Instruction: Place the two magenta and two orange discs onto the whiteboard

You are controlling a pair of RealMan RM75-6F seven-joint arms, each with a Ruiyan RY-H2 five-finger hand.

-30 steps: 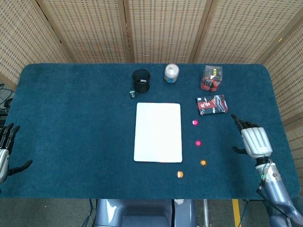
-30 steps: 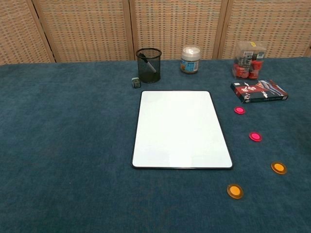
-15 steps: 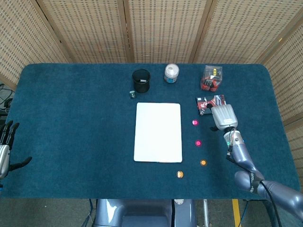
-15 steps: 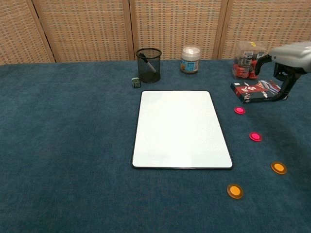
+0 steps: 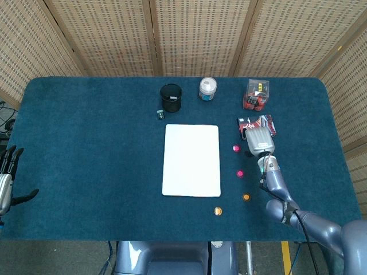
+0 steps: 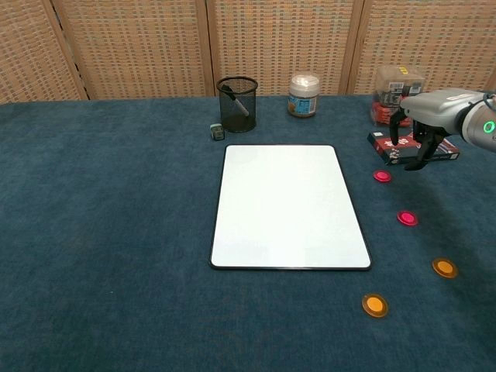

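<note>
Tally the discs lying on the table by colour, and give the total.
Magenta discs: 2, the far one and the nearer one.
Orange discs: 2, one to the right and one nearest the table's front edge.
Total: 4, all on the blue cloth, none on the whiteboard.

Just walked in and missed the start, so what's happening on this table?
The robot's right hand hovers, fingers apart and holding nothing, near the far magenta disc. All four discs, including the near magenta disc and two orange discs, lie on the cloth beside the bare whiteboard. The left hand idles at the table's edge.
</note>
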